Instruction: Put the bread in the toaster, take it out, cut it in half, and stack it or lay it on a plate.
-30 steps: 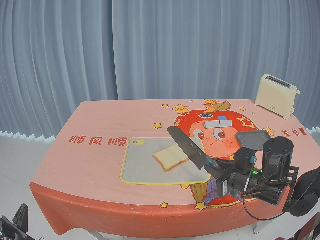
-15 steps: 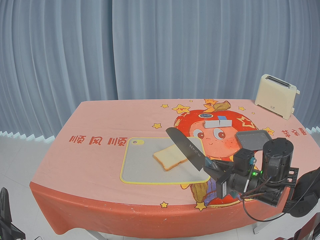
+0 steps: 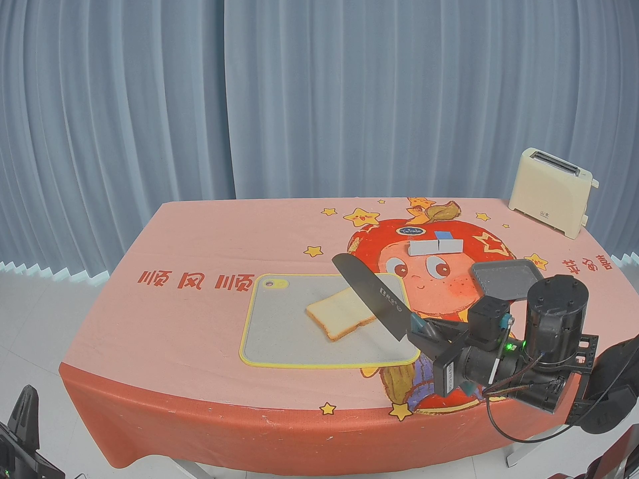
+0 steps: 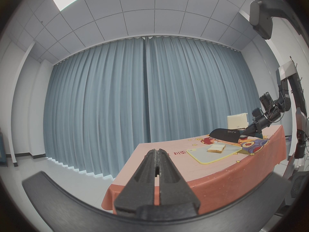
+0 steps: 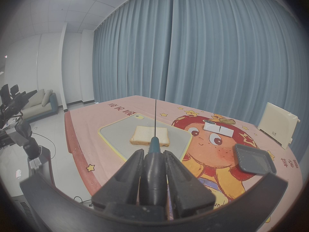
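Note:
A slice of bread (image 3: pixel 341 313) (image 5: pixel 149 135) (image 4: pixel 216 148) lies flat on the grey, yellow-rimmed cutting board (image 3: pixel 279 327) (image 5: pixel 116 133). My right gripper (image 3: pixel 432 337) (image 5: pixel 154 160) is shut on the handle of a knife (image 3: pixel 373 294) (image 5: pixel 155 120) (image 4: pixel 227 134), whose dark blade hangs edge-down over the slice's right part, above it. The cream toaster (image 3: pixel 551 191) (image 5: pixel 278 124) stands at the table's far right corner. A dark grey square plate (image 3: pixel 507 279) (image 5: pixel 254 159) sits right of the board. My left gripper (image 4: pixel 157 170) is shut, low beside the table's left front corner.
A small white and blue block (image 3: pixel 436 243) (image 5: pixel 219 129) lies on the tablecloth behind the plate. The pink printed cloth (image 3: pixel 200 247) is bare left of the board. Blue curtains hang behind the table.
The knife and right gripper wavered slightly over the bread, ending almost where they were. The left gripper, at the lower left edge, shifted about.

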Motion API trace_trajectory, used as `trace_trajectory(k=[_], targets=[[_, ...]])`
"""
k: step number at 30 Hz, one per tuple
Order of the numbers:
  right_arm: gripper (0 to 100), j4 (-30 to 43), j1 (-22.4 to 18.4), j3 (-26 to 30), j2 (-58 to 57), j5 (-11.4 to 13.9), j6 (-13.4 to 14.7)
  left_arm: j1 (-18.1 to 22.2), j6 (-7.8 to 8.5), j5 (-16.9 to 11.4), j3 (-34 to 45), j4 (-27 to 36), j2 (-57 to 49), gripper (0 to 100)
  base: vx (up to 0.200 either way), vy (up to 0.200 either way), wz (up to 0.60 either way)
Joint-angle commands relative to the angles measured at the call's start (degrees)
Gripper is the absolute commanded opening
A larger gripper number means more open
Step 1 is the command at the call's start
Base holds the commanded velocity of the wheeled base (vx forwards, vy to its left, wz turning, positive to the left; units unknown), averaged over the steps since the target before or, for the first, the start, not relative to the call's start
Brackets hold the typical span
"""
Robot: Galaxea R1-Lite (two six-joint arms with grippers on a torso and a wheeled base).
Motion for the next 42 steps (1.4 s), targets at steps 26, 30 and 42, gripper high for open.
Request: trace_trajectory(k=[26,30,42], targets=[[0,0.1,0.1,0.7,0.3,0.0,-0.2,-0.1,0.63,-11.1,-11.0,-5.0,23.0,0,0.0,0.0,0.0],[0,0.1,0.1,0.7,0.5,0.0,-0.1,-0.1,0.63,-13.4,-12.7,-5.0,26.0,0,0.0,0.0,0.0],[0,0.0,1.0,1.2,0.1,-0.1,-0.1,-0.1,0.63,-18.4,-18.6,-5.2,34.4,0,0.0,0.0,0.0]])
